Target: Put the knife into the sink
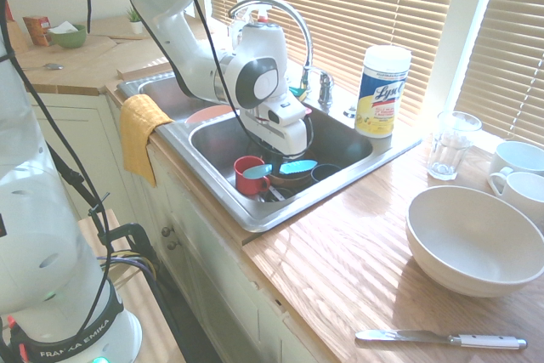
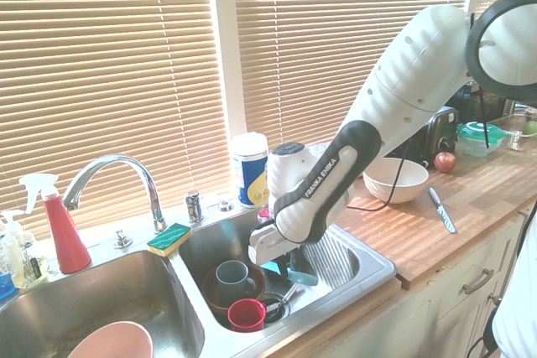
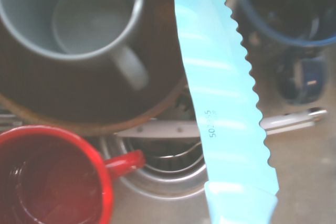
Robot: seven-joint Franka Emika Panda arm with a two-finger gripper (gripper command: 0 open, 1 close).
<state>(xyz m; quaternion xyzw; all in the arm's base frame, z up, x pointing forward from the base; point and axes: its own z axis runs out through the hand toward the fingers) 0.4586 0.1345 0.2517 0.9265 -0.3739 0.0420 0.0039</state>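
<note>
In the first exterior view, reaches down into the nearer basin of the double stainless-steel sink (image 1: 223,197) with the white two-finger gripper (image 1: 278,163), jaws closed on the turquoise knife with a wavy-edged blade (image 1: 297,167). Holds the knife above the dishes, just beside the glossy red mug (image 1: 249,178). Seems to be at the lowering step, close to release.

In the second exterior view, points the wrist down into the same basin, with the knife lying roughly flat in the grip. Cannot tell for sure whether it touches anything below.

In the wrist view, spans with the serrated blade between the grey-blue round mug (image 3: 121,45) and the dark blue-rimmed mug (image 3: 294,9), passing above a slim white-handled utensil (image 3: 163,128). Calls next for a small, gentle descent if support is lacking, then opening the jaws and lifting straight up. Risks tipping the blade against a mug on letting go.
</note>
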